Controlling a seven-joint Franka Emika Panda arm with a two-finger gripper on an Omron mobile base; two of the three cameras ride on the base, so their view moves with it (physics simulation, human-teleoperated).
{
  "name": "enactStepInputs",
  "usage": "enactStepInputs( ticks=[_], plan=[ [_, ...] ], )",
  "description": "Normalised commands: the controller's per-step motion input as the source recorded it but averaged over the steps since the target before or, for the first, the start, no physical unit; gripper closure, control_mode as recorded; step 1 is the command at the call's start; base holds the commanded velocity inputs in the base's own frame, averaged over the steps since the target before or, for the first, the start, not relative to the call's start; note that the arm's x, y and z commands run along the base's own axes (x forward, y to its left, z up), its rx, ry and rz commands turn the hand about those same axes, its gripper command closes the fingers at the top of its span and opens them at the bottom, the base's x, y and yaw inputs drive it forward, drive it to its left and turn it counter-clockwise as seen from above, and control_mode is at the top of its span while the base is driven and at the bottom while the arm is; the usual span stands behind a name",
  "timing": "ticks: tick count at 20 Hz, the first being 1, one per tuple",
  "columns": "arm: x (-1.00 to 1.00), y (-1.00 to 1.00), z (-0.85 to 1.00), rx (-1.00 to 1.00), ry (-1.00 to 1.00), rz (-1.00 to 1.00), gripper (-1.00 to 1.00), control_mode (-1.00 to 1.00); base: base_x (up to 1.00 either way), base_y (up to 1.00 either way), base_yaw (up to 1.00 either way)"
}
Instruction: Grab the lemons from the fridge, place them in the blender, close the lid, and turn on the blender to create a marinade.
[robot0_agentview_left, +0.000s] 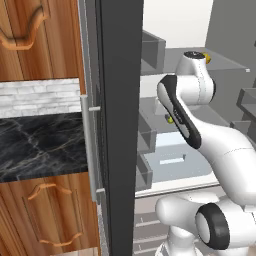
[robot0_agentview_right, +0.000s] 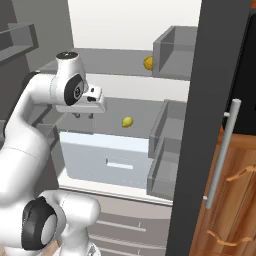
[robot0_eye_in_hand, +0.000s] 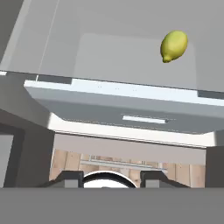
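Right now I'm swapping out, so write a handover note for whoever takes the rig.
Pincer: inside the open fridge, holding nothing; whether it is open or shut is unclear.
Lemons: one on the middle shelf above the drawer, right of the pincer; another on the shelf above.
Done: fridge door open, arm reached in.
Left: grab both lemons, load the blender, lid on, switch on.
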Motion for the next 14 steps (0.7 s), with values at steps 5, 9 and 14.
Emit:
enactStepInputs(
  ticks=[5, 9, 14],
  plan=[
    [-0.14, -0.29, 0.11, 0.02, -0.16, -0.09, -1.00, -1.00, 0.00, 0.00, 0.00],
    [-0.20, -0.53, 0.53, 0.05, -0.33, -0.34, -1.00, -1.00, 0.00, 0.00, 0.00],
    [0.03, -0.56, 0.75, 0.03, -0.34, -0.31, -1.00, -1.00, 0.00, 0.00, 0.00]
  ],
)
